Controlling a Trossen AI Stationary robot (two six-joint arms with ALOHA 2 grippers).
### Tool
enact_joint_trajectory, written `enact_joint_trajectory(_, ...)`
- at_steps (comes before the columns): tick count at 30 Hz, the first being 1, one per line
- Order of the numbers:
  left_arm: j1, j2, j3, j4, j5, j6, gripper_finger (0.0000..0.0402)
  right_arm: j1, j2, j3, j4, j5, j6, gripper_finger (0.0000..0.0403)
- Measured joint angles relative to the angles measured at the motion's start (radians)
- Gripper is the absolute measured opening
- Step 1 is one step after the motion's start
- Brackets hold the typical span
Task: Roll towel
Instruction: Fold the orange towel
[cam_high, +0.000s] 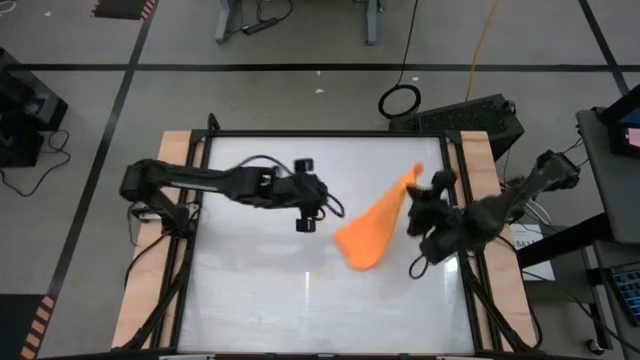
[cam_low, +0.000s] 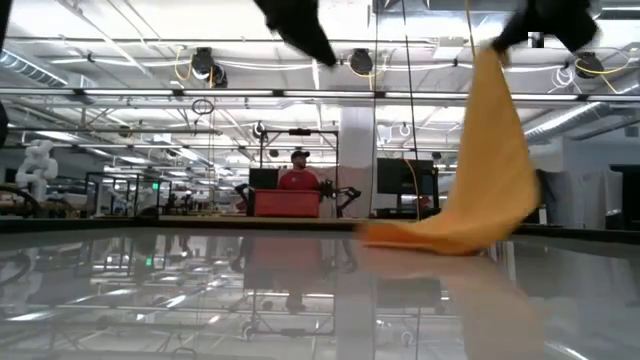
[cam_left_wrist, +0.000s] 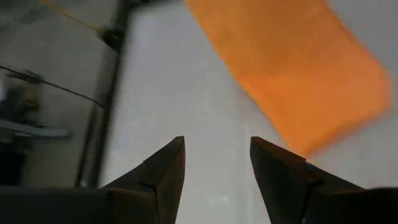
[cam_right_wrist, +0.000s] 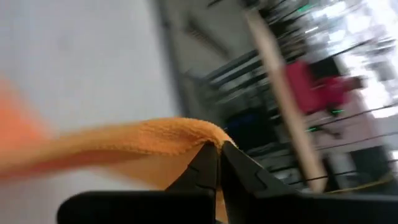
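My table is a pale, glossy white top framed in black rails, with wooden strips along both sides. Over it hangs the orange towel: one corner is lifted high at the table's right side, the cloth slopes down toward the middle, and its lower end lies crumpled on the surface, as the low view shows. My right pincer is closed tight on that raised corner, the fold of cloth pinched between my two dark fingertips. My left pincer hovers above the table's middle, just beside the towel's lower end, its fingers spread apart with nothing between them. Far behind the table, a person in red sits at a desk.
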Motion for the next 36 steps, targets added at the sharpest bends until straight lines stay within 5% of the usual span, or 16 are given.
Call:
enact_joint_trajectory(4, -0.040, -0.117, 0.013, -0.019, -0.107, -0.045, 0.0187, -0.081, -0.011, 0.146, 0.296, 0.027, -0.468, 0.0000)
enact_joint_trajectory(8, -0.085, -0.219, 0.014, -0.037, -0.178, -0.117, 0.0187, -0.128, -0.011, 0.187, 0.724, -0.233, -0.863, 0.0000)
enact_joint_trajectory(14, -0.164, -0.273, 0.013, -0.156, -0.187, -0.247, 0.0187, -0.195, 0.079, 0.179, 0.660, -0.630, -0.764, 0.0000)
enact_joint_trajectory(20, -0.230, -0.234, 0.012, -0.255, -0.183, -0.320, 0.0187, -0.199, 0.274, 0.030, 0.680, -1.192, -0.639, 0.0019)
enact_joint_trajectory(28, -0.264, -0.161, 0.011, -0.257, -0.181, -0.326, 0.0187, -0.061, 0.536, -0.087, 0.965, -1.260, -0.545, 0.0133)
enact_joint_trajectory(36, -0.240, -0.021, 0.011, -0.236, -0.179, -0.296, 0.0187, 0.052, 0.535, -0.043, 0.933, -1.199, -0.433, 0.0227)
